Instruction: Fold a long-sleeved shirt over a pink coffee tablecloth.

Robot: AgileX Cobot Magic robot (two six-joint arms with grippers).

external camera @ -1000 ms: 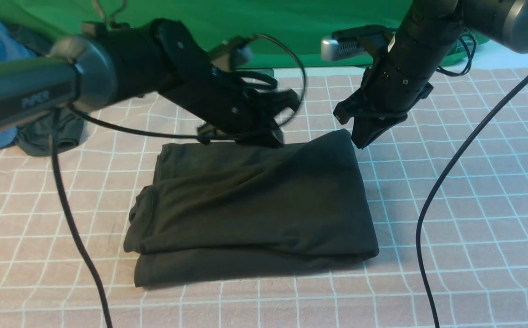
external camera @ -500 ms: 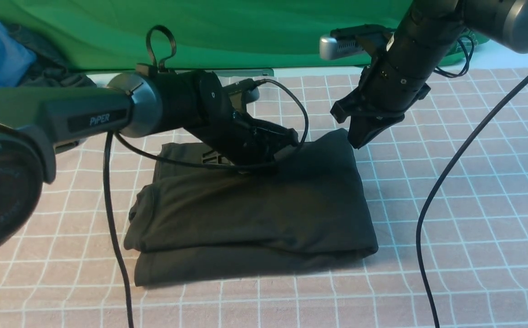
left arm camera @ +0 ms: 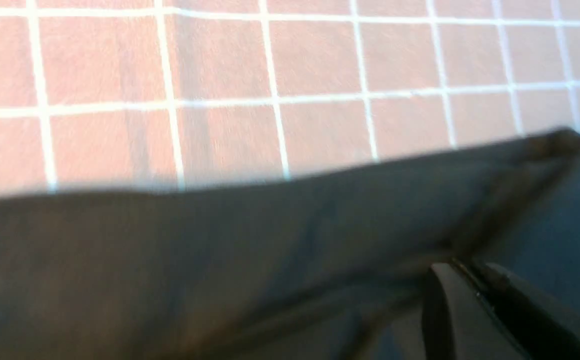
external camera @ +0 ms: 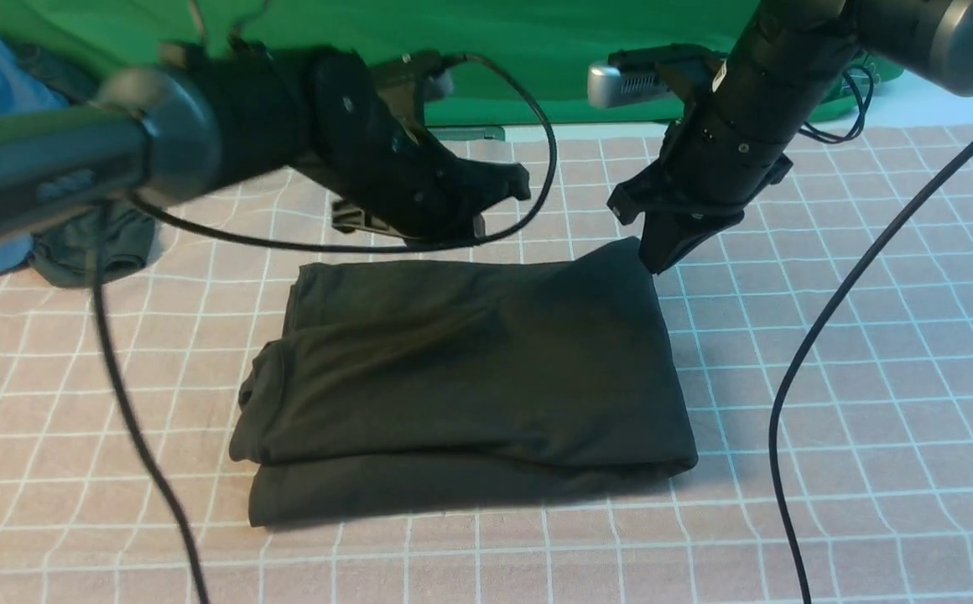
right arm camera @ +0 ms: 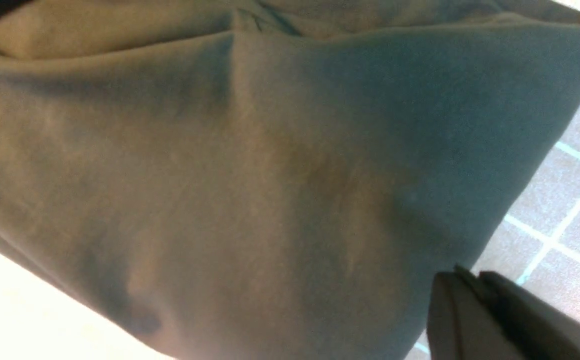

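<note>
— Half a second earlier the left gripper (external camera: 453,220) pressed the black soft-knit long-sleeved shirt (external camera: 470,377); then it lifted behind it, jaws clenched, empty.

— And the right gripper (external camera: 663,252)?

— Pinched shut at the shirt's far right corner, apparently gripping nothing.

— Progress?

— Shirt lay as a folded rectangle mid dusty-pink gridded tablecloth (external camera: 872,403); folding looked nearly finished.

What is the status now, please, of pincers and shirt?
Left pincer shut, empty, above far edge. Right pincer shut at far right corner of shirt. Shirt folded on pink tablecloth. Nothing in way.

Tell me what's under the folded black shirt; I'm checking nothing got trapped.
The long-sleeved shirt lies on the pink coffee tablecloth, which shows all around it. Anything beneath the folds is covered.
</note>
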